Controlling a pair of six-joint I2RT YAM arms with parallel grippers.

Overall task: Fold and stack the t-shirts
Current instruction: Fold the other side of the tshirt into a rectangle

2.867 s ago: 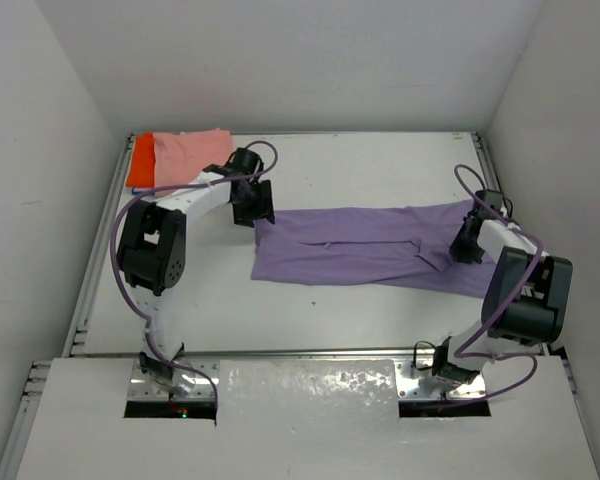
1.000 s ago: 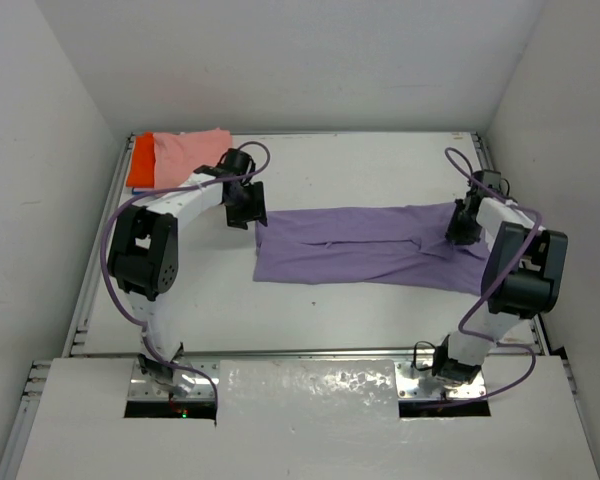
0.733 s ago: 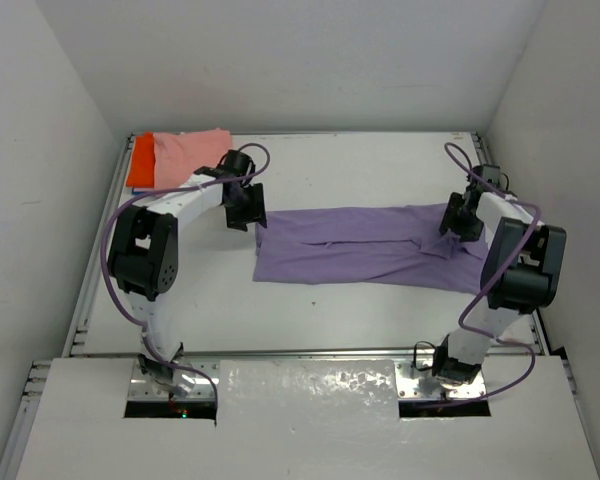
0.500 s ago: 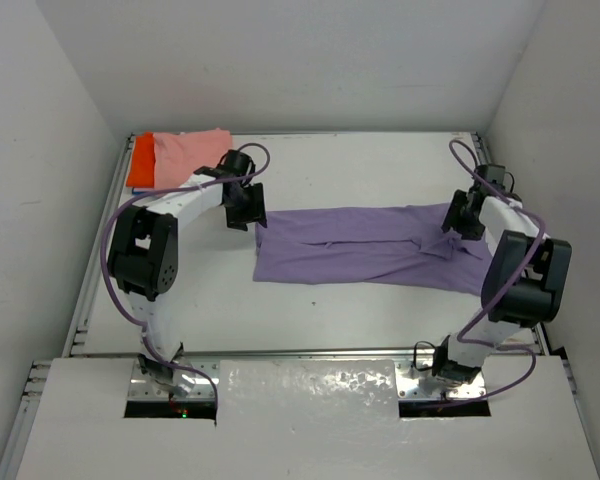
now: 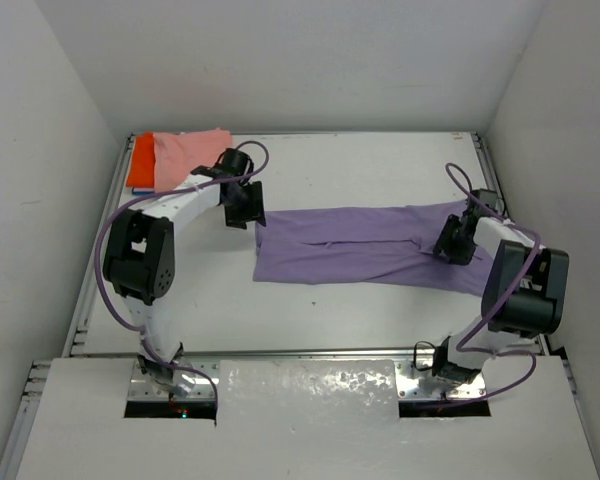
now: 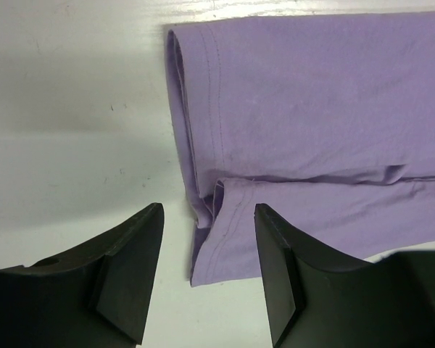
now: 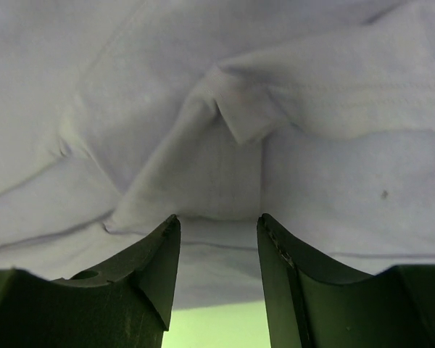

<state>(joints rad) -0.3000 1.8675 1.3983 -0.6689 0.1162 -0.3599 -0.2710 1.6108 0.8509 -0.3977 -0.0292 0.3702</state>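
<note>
Purple t-shirt (image 5: 360,245) was judged limp, light (hem corners best gripped); left tool (image 6: 206,217) and right tool (image 7: 217,221) were seen parted, empty.

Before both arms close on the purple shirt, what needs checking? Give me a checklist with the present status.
1. Left pincer open: ok.
2. Purple t-shirt hem between its jaws: ok.
3. Right pincer open: ok.
4. Cloth flat under right pincer: not ok, a creased flap sits there.
5. Pink folded stack apart from the purple t-shirt: ok.
6. Either pincer touching cloth: cannot tell.
</note>
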